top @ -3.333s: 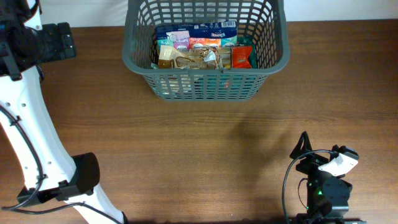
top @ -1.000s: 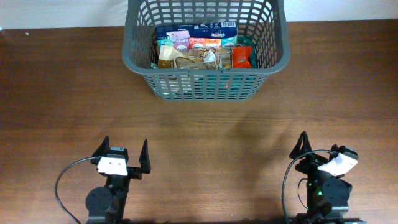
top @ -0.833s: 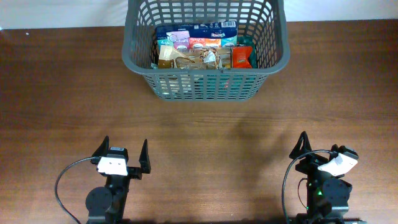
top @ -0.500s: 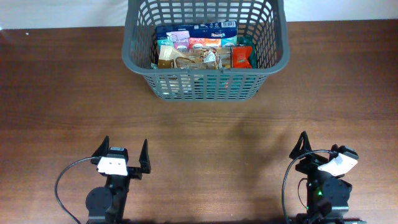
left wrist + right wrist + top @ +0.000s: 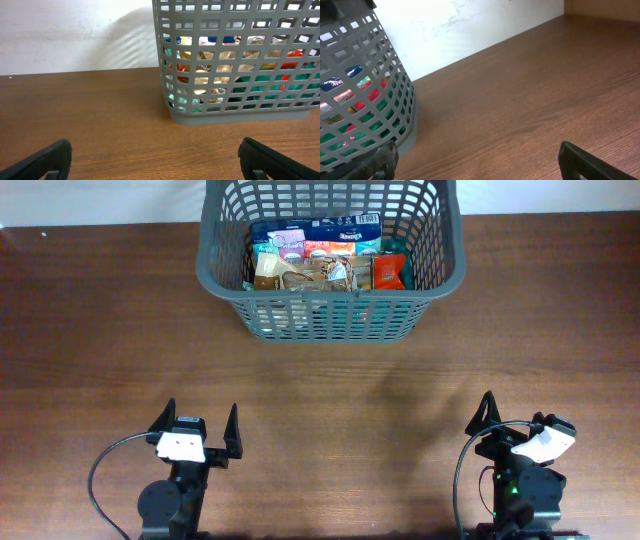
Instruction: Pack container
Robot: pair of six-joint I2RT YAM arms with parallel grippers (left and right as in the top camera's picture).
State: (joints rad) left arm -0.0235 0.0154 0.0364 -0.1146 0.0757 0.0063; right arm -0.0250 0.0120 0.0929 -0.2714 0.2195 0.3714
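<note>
You've got the container [image 5: 330, 320] at the far edge of the table [image 5: 100, 330], about centre L-R, standing upright w/ its open mouth facing up. Its long axis runs left-right across the table; the short sides face left and right, and one long lattice wall faces the near edge, twd both arms. Walls flare outward up to the thick rim.

Inside it: snack packets [image 5: 320, 265] lying in a jumble on the bottom. A blue pack [image 5: 315, 228] sits along the far wall and an orange packet [image 5: 390, 272] at the right end; the tan and brown ones are in the middle. Colours show thru the slots in both wrist views.

Your left gripper [image 5: 200, 412] sits at the near edge, left of centre, fingers spread wide, nothing btwn them. In the left wrist view the container [image 5: 235, 65] is ahead and to the right, well apart from the gripper [image 5: 157, 160].

Your right gripper [image 5: 515, 420] sits at the near edge on the right, turned at an angle. In the right wrist view its fingers show at the two bottom corners, so it's apart too [image 5: 480, 165], holding nothing. There the container [image 5: 365, 90] fills the left side, w/ bare wood to its right and a white wall [image 5: 470, 20] behind.
</note>
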